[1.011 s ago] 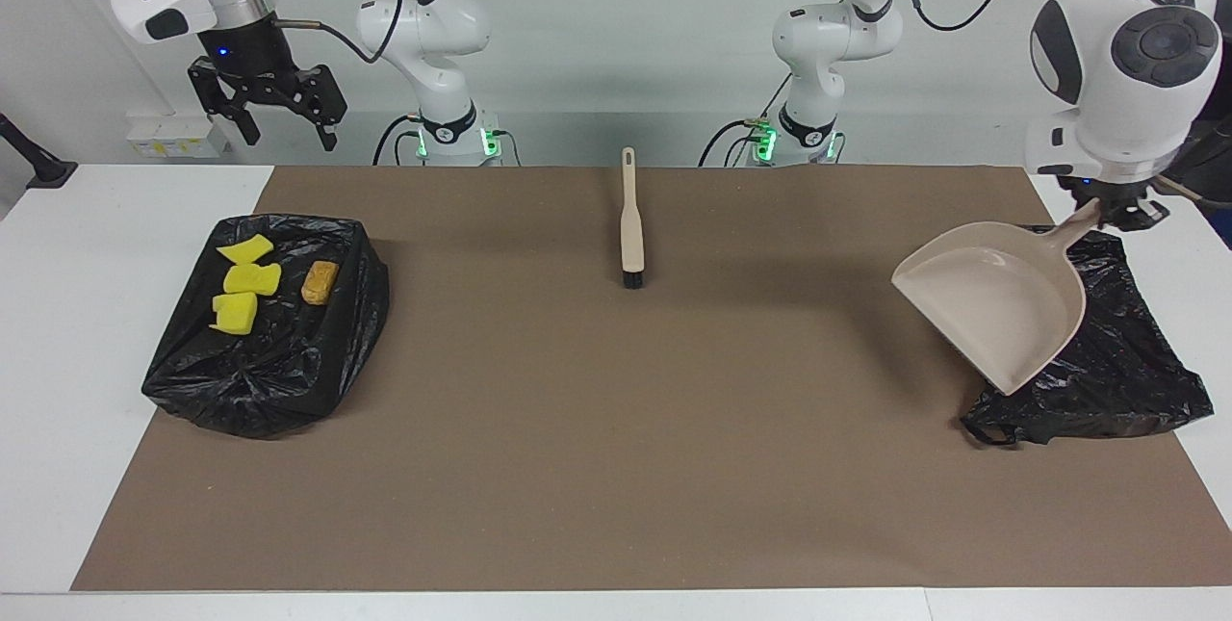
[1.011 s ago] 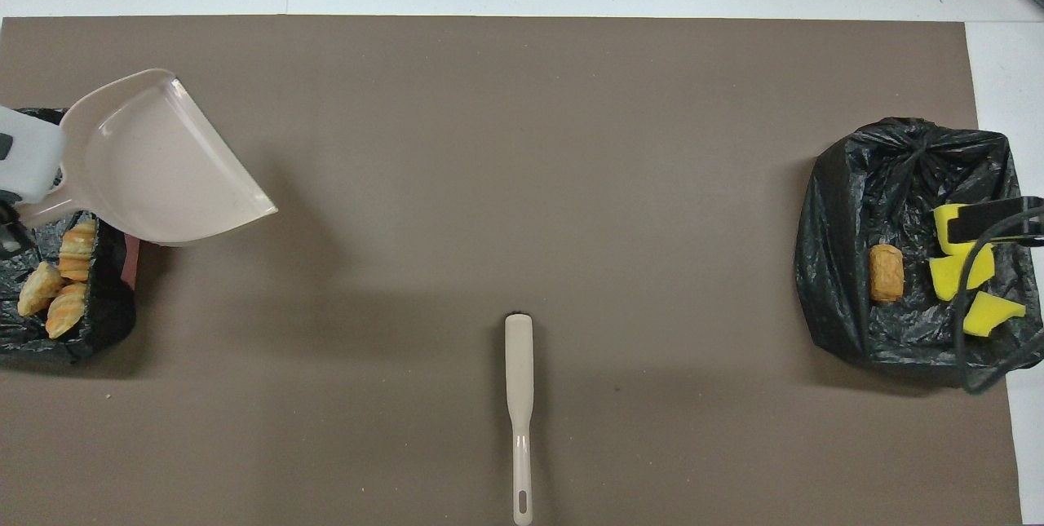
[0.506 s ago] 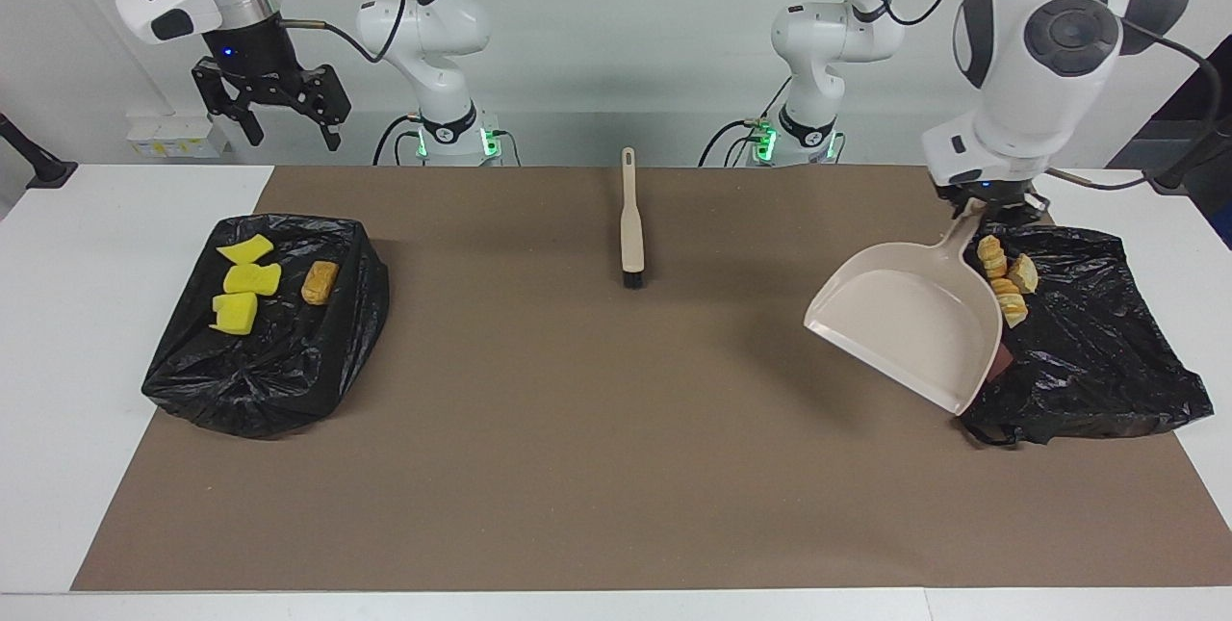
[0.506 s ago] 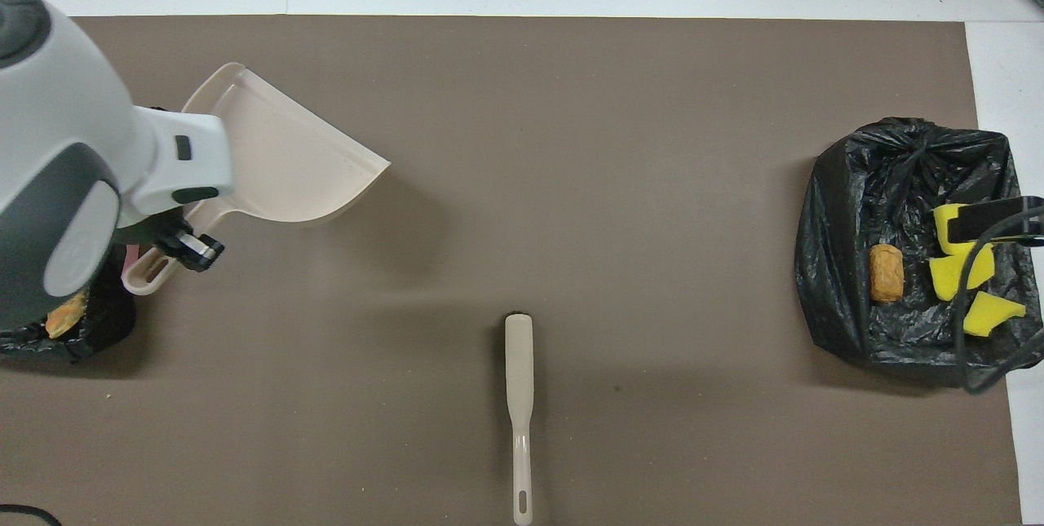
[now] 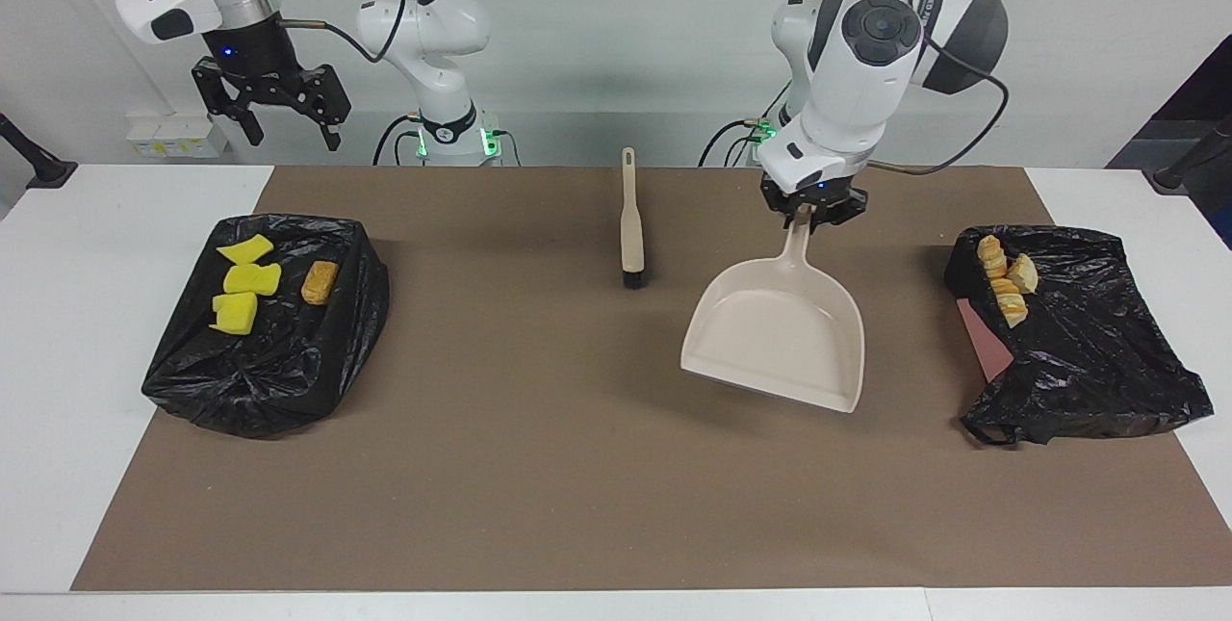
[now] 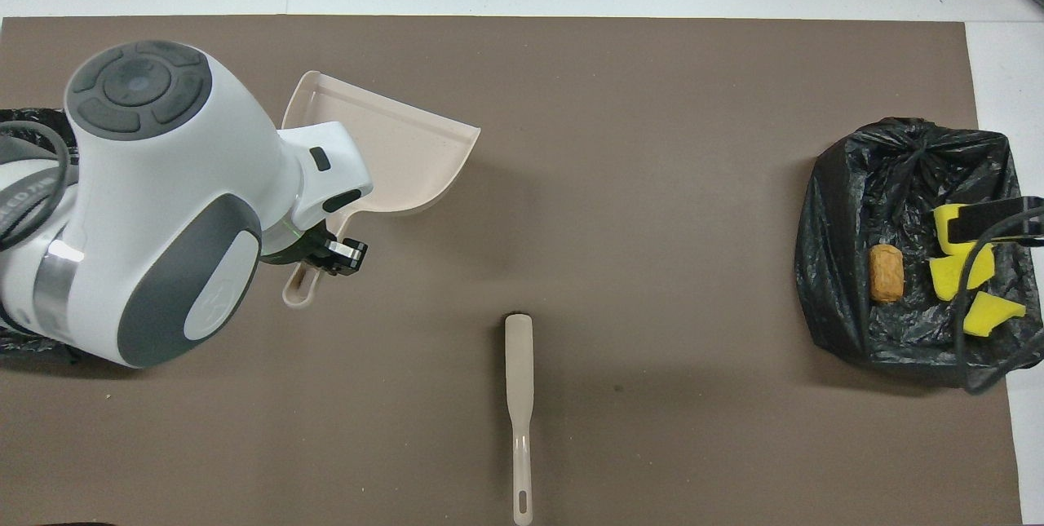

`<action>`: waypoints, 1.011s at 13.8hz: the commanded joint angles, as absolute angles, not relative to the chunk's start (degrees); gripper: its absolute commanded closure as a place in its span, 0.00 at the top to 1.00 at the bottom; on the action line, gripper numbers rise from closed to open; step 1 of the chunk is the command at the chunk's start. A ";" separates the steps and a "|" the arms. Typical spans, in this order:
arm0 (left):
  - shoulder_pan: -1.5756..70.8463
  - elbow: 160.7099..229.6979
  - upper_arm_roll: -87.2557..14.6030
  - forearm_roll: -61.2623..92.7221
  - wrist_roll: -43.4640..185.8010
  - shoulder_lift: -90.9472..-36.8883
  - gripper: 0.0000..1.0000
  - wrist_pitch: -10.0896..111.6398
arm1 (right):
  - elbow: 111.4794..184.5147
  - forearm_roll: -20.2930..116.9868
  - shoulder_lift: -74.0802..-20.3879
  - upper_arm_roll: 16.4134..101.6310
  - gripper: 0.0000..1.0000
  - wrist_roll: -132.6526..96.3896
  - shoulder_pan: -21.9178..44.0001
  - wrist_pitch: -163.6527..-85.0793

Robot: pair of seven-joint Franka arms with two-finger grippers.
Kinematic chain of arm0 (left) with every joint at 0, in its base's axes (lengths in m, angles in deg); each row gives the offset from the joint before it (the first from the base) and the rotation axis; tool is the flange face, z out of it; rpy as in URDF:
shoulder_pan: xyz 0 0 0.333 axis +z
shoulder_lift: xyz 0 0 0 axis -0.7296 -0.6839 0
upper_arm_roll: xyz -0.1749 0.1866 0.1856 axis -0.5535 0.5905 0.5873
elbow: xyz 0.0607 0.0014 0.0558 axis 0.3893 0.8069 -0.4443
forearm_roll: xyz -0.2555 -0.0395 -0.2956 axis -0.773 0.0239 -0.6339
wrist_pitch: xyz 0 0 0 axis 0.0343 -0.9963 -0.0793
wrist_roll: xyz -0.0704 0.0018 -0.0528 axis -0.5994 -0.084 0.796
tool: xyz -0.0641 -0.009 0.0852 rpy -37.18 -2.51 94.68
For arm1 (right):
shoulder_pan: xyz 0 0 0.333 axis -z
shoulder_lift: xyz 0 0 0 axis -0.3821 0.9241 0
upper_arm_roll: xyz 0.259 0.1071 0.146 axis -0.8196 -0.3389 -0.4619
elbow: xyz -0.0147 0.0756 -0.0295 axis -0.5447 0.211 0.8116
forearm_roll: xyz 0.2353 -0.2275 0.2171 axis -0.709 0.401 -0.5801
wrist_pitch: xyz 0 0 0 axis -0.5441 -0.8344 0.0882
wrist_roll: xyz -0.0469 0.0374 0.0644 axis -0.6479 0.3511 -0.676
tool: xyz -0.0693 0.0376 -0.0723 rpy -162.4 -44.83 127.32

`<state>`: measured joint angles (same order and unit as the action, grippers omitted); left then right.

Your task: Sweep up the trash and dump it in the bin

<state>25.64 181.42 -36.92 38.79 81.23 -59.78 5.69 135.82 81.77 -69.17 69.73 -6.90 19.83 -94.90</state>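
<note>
Seven pieces of trash sit in two black bags at either end of the counter (image 5: 616,505). Three tan pieces (image 5: 1003,286) lie in the bag (image 5: 1088,361) at the left arm's end; three yellow chunks (image 5: 243,282) and an orange-brown one (image 5: 320,282) lie in the other bag (image 5: 279,361). The left gripper (image 5: 807,213) has its jaws clamped on the empty dustpan's (image 5: 782,332) handle, the pan's long axis running away from the robots. The brush (image 5: 630,221) lies well away from those jaws, handle toward the robots. The right gripper (image 5: 271,106) waits with jaws wide above its bag.

I can't read any text here. The only lettering I see is faint printing on the left arm's dark wrist band (image 6: 24,204), and it isn't legible.
</note>
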 commanded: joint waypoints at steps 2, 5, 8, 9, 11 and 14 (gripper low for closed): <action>20.41 182.25 -35.93 36.38 71.26 -64.21 0.00 13.97 | 136.18 81.57 -69.69 69.65 1.00 -7.85 20.09 -94.75; 17.33 182.07 -35.94 36.21 64.57 -69.05 0.00 21.79 | 136.18 81.57 -69.69 69.65 1.00 -7.85 20.09 -94.83; 17.15 182.68 -35.94 32.45 58.51 -72.13 0.00 30.58 | 136.18 81.57 -69.69 69.65 1.00 -7.85 20.09 -94.75; 16.97 182.60 -35.94 32.26 57.27 -73.18 0.00 32.00 | 136.18 81.57 -69.69 69.65 1.00 -7.85 20.09 -94.83; 15.31 182.60 -35.94 32.25 57.17 -74.59 0.00 33.32 | 136.18 81.57 -69.69 69.65 1.00 -7.85 20.09 -94.83; 12.49 182.33 -35.94 31.82 56.21 -79.07 0.40 39.28 | 136.18 81.57 -69.69 69.65 1.00 -7.85 20.09 -94.75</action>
<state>15.03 182.46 -36.94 32.85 57.71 -76.66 34.83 135.82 81.77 -69.17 69.73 -6.90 19.83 -94.90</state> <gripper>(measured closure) 0.683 0.000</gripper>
